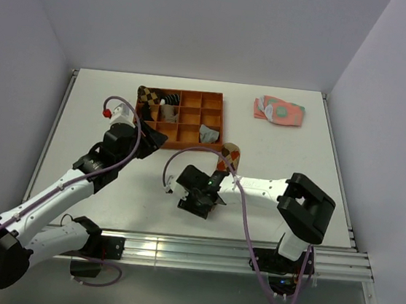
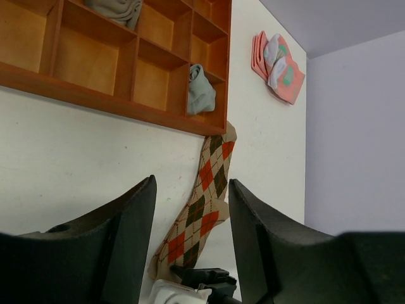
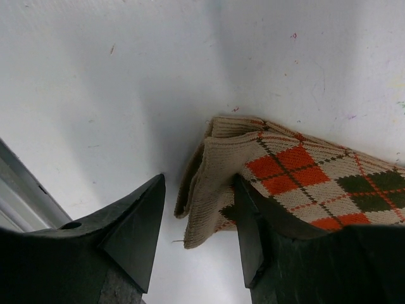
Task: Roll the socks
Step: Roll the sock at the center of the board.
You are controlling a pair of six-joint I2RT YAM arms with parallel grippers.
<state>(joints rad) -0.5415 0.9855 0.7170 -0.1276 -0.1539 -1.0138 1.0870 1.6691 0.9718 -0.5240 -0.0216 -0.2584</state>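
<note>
A: How many socks can you count?
B: On the table, one argyle sock lying flat; seen from above, it runs from the 5 o'clock corner of the single tray toward 6, its far end against that corner.
A: And inside the tray?
B: Two grey pieces; one grey sock in the 5 o'clock corner cell, one grey lump nearer the middle; also one argyle bundle in the 11 o'clock corner cell.
A: Anything else?
B: One stack of pink socks at the table's 1 o'clock, well apart from the tray; how many are in it I cannot tell.
A: The grippers?
B: Two; the right gripper is at the argyle sock's cuff, fingers spread, the cuff end between them with a gap to one finger; nothing is clamped. The left gripper hangs at the tray's 7 o'clock edge, fingers likewise apart with nothing between them; it is apart from the argyle sock.
</note>
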